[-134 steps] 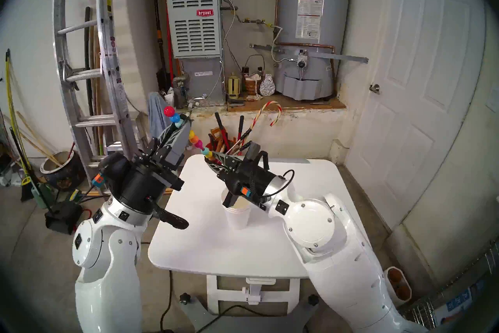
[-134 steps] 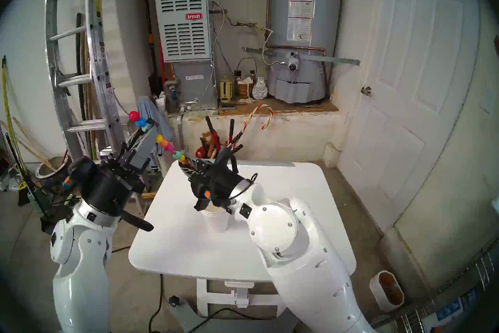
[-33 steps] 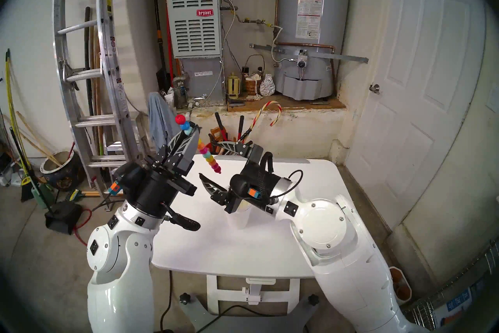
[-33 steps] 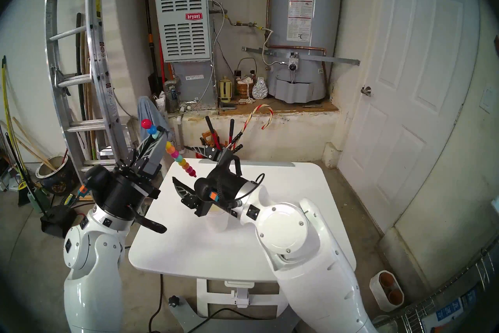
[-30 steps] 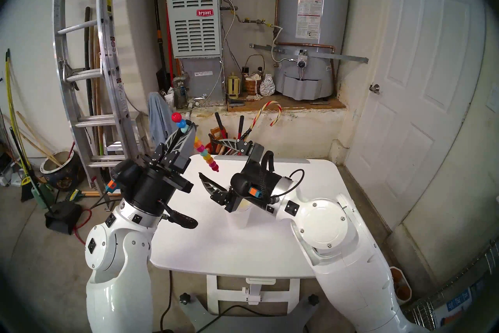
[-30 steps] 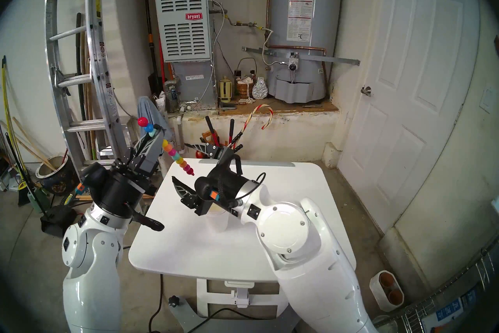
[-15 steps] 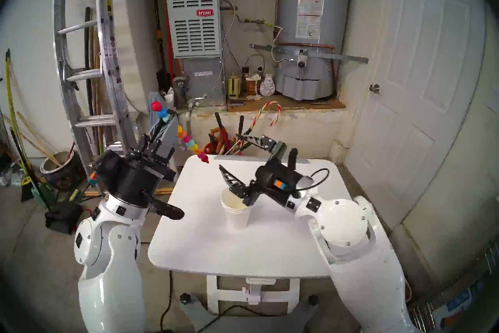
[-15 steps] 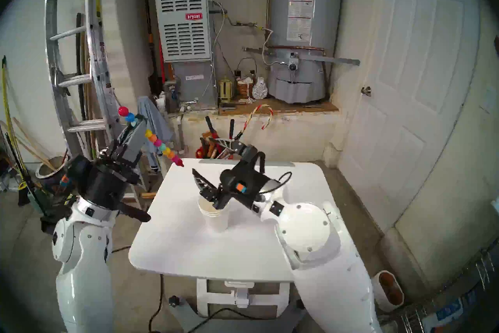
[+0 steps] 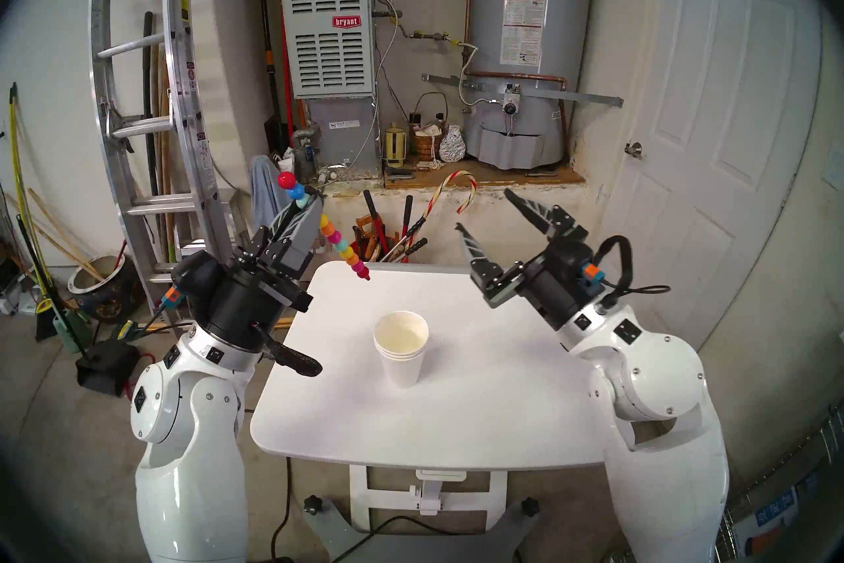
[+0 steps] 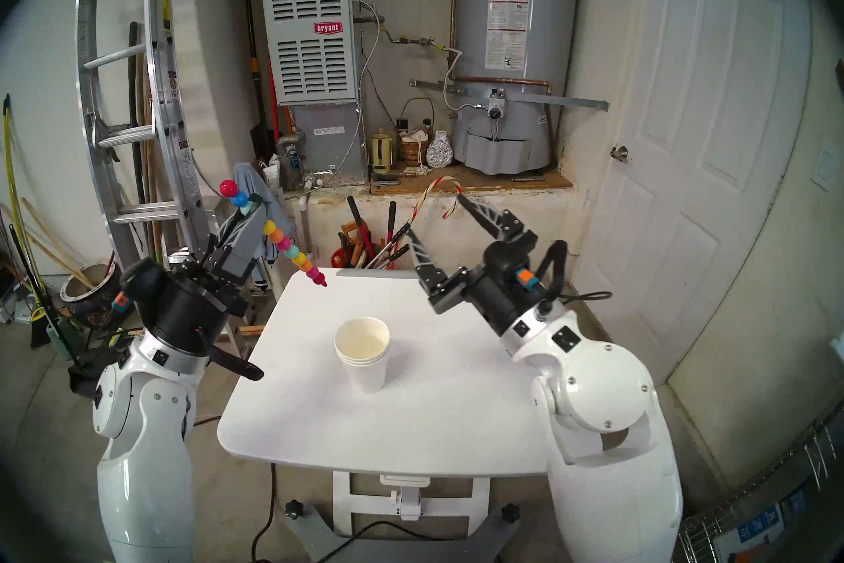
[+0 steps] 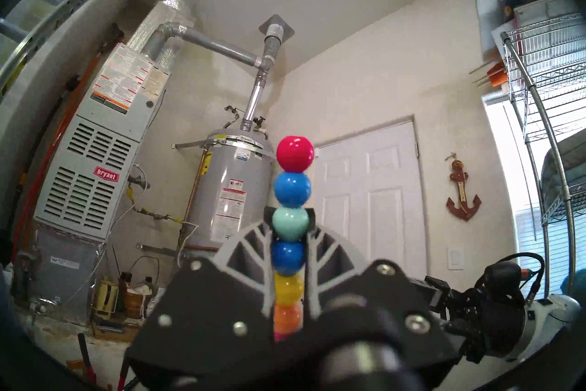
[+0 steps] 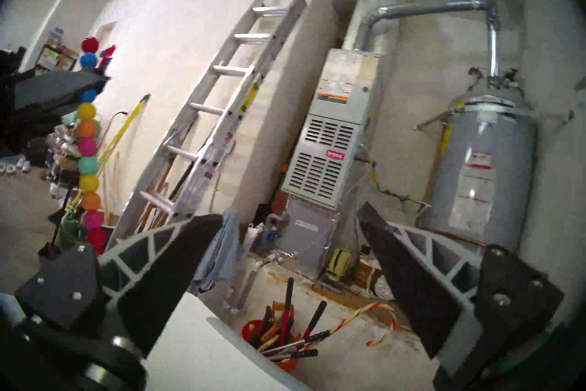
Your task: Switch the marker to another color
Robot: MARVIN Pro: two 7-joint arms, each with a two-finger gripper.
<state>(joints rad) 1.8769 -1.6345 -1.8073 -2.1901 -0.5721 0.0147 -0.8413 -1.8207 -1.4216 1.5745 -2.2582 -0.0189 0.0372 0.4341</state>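
Handling: the marker [image 9: 335, 241] is looking light and rigid, a thin stick of hard, glossy beads likely to be slipping or swivelling in a pinch; the best hold is probably sitting across two neighbouring beads near one end, leaving the other end free for working.
Look: round beads are stacking in red, blue, teal, dark blue, yellow, orange and pink, the sequence repeating toward a small pink tip.
Left gripper [image 11: 290, 241]: its jaws are clamping tight on the marker's upper beads, red and blue ones poking out beyond the fingertips, the long remainder slanting down and away to the gripper's right.
Right gripper [image 9: 491, 217]: it is hanging empty with jaws spread wide, well apart from the marker, which is lying off to its left.
Paper cups [image 9: 402, 347]: a nested white stack is standing on the white table [image 9: 347, 425], below and between both grippers, holding nothing.
Judgement: putting the marker into the cups is seemingly still pending.
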